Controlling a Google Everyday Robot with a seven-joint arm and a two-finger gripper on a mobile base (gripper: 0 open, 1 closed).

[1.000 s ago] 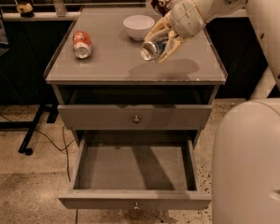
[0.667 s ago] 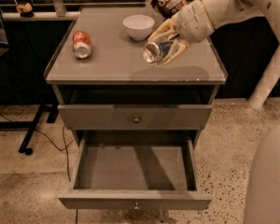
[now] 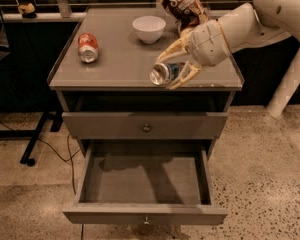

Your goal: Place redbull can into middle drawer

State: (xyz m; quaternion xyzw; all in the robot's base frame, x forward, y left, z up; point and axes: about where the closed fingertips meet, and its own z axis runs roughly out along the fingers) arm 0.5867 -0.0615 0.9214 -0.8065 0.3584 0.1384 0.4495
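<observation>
Slim silver-and-blue redbull can (image 3: 159, 74) held sideways over the front right of the grey table (image 3: 115, 64).

The cream two-finger gripper (image 3: 167, 73) hangs over the table's front right edge, its jaws clamped around the can. Below the table top, the wide shallow grey middle drawer (image 3: 145, 180) stands pulled open beneath the closed upper drawer (image 3: 105, 125). An orange-red can (image 3: 88, 47) lies on the table's left; a white bowl (image 3: 149, 29) and a brown snack bag (image 3: 182, 4) sit at its back.

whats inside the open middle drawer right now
Only bare grey floor shows in the middle drawer; its back strip is hidden under the upper drawer. The claw holds the redbull can over the front of the cabinet top.
</observation>
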